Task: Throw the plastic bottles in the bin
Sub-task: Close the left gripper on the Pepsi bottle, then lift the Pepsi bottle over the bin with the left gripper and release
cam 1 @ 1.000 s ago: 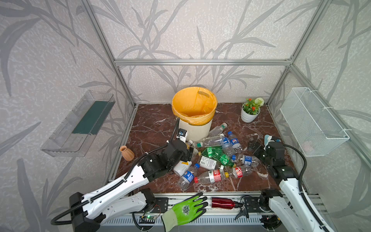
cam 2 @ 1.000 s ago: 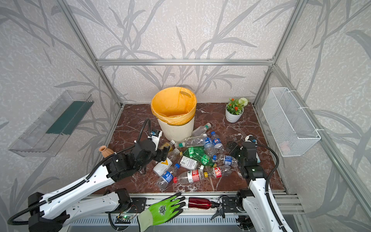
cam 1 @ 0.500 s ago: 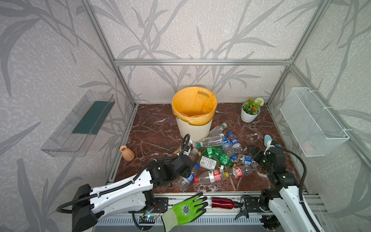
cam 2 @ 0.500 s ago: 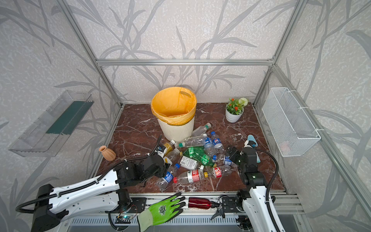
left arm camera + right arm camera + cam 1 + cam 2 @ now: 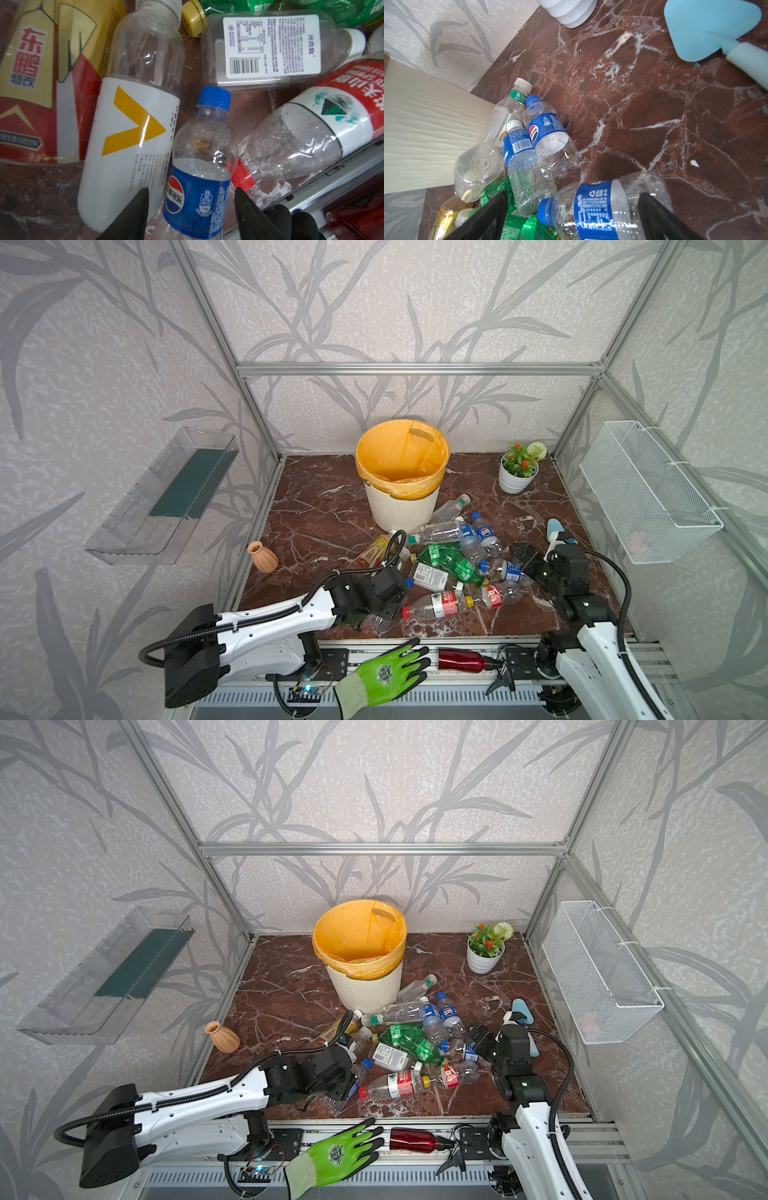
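Note:
Several plastic bottles [image 5: 453,562] lie in a heap on the brown marble floor, in front of the cream ribbed bin [image 5: 401,506] with its yellow bag. My left gripper [image 5: 191,189] is low near the front edge [image 5: 382,614]. It is part open over a small blue-capped Pepsi bottle [image 5: 197,193], whose cap points away from the wrist. Beside it lie a bottle with a white label and orange arrow [image 5: 128,145] and a red-labelled bottle [image 5: 332,116]. My right gripper [image 5: 574,194] stands open, one finger on each side of another Pepsi bottle [image 5: 598,207] lying crosswise at the heap's right side [image 5: 509,570].
A terracotta vase [image 5: 262,556] stands at the left. A white flowerpot [image 5: 517,479] is at the back right, with a pale blue scoop [image 5: 555,531] behind the right gripper. A red metal bottle [image 5: 461,659] and a green glove [image 5: 384,674] lie on the front rail. A wire basket [image 5: 648,497] hangs on the right wall.
My left arm has swung from beside the bin down to the front of the heap, and its jaws have narrowed round the Pepsi bottle. The right gripper has edged closer to the heap.

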You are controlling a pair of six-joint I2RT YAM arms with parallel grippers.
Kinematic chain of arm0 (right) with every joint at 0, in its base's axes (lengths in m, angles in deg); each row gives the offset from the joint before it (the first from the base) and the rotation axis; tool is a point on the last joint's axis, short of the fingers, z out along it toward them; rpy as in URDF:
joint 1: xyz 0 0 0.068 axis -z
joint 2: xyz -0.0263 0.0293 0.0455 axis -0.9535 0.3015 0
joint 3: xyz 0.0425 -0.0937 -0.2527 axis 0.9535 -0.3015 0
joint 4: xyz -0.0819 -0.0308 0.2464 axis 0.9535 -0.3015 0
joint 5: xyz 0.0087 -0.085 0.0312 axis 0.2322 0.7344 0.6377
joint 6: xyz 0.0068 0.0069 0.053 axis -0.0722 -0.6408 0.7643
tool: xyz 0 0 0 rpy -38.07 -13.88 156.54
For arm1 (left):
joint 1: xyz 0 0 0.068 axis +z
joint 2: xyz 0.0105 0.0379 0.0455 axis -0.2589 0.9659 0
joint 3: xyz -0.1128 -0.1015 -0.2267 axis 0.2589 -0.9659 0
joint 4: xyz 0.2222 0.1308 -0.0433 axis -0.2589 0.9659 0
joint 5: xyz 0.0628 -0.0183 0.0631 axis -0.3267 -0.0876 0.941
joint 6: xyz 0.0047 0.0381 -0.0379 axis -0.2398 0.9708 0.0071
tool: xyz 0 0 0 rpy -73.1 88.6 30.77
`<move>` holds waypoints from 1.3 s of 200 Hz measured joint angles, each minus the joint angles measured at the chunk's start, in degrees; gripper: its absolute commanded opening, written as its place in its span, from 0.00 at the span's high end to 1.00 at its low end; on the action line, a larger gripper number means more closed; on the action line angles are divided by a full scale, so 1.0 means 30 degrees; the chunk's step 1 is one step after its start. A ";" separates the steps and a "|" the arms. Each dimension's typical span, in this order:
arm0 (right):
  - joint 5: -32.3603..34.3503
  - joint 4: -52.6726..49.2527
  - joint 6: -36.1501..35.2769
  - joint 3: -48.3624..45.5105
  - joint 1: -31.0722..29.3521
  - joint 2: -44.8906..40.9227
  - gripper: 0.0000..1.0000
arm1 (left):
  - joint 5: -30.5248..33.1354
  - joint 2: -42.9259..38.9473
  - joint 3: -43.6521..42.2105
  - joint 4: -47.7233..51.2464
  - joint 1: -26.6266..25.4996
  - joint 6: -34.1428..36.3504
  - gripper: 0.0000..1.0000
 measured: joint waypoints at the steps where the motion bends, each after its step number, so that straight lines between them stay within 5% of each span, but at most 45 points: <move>1: 0.0000 0.0000 0.0000 -0.0007 0.0000 0.0000 0.03 | -0.0022 0.0022 0.0000 -0.0007 0.0000 0.0000 0.33; 143: -0.0058 0.0007 -0.0044 -0.0022 0.0000 0.0240 0.03 | -0.0641 0.2463 0.0000 -0.0495 0.0000 0.0073 0.34; 260: -0.0051 0.0160 -0.0073 -0.0029 0.0000 0.0750 0.03 | -0.0991 0.2608 0.0007 -0.0889 0.0000 0.0313 0.54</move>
